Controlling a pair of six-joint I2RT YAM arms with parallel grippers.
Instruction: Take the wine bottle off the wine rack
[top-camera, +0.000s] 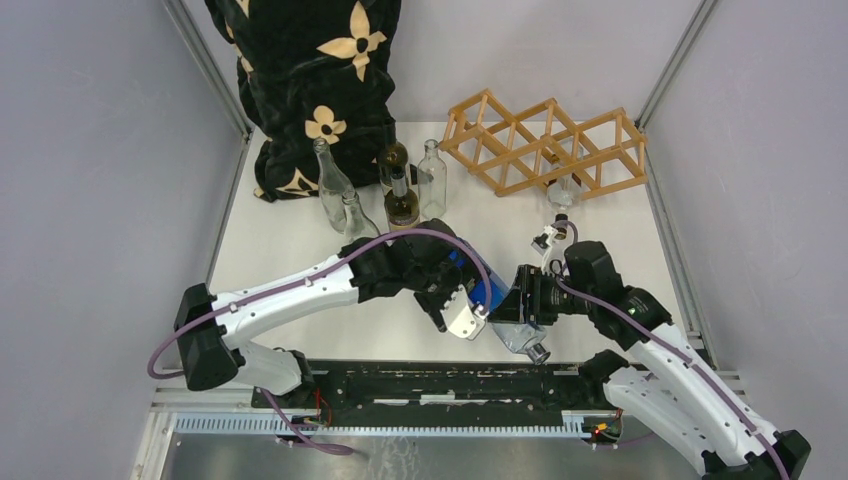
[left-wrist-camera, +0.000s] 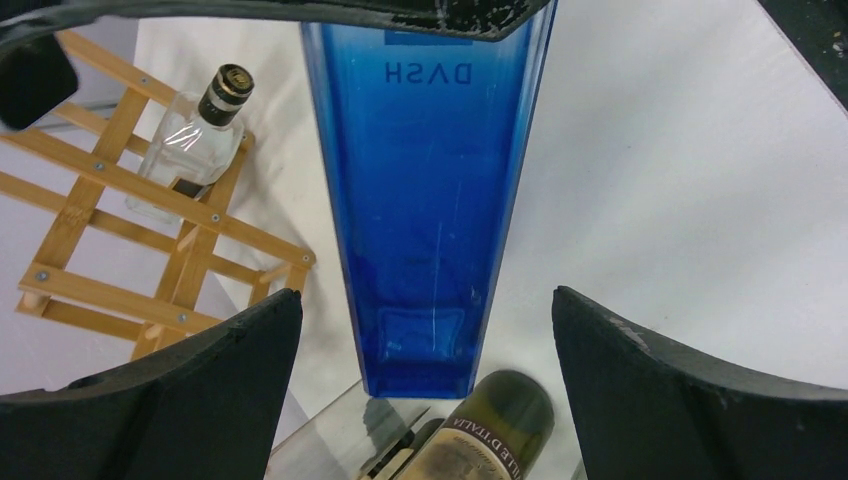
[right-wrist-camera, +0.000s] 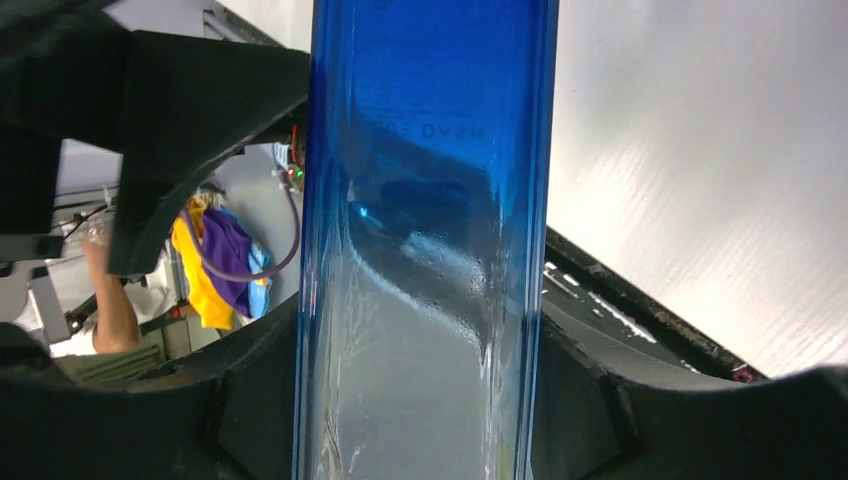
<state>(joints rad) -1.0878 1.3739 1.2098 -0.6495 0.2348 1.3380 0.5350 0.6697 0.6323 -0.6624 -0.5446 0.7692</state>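
Rack (top-camera: 545, 145) stands far beyond both grippers, a clear bottle (left-wrist-camera: 195, 150) in it. The blue bottle (top-camera: 492, 290) is off it, pinched by the right gripper (right-wrist-camera: 420, 380) above the worktop (top-camera: 300, 240). The left gripper (left-wrist-camera: 425, 300) brackets it, spread. Handover looks likely: left must close squarely first.

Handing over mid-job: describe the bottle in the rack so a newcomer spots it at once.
Start at the wooden lattice wine rack at the far right of the table. One bottle lies in a cell on its near side, neck sticking out toward the front. Unlike the upright bottles left of the rack and the blue bottle, it is clear with a black, gold-banded cap.
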